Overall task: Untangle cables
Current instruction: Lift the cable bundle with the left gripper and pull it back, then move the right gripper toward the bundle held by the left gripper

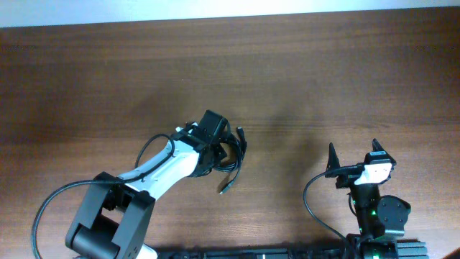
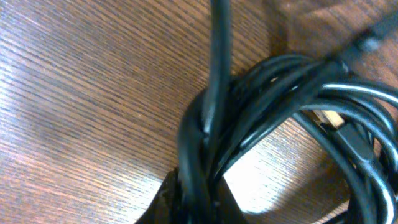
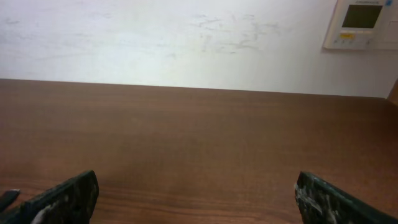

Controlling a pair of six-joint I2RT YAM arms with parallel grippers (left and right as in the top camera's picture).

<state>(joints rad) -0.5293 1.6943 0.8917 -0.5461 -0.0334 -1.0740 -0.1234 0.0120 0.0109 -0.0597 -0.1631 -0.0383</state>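
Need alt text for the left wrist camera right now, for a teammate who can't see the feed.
Close-up of a knotted bundle of black cables on the brown wooden table, with loops fanning out to the right. At the bottom edge, the left gripper is closed on the bunched strands.
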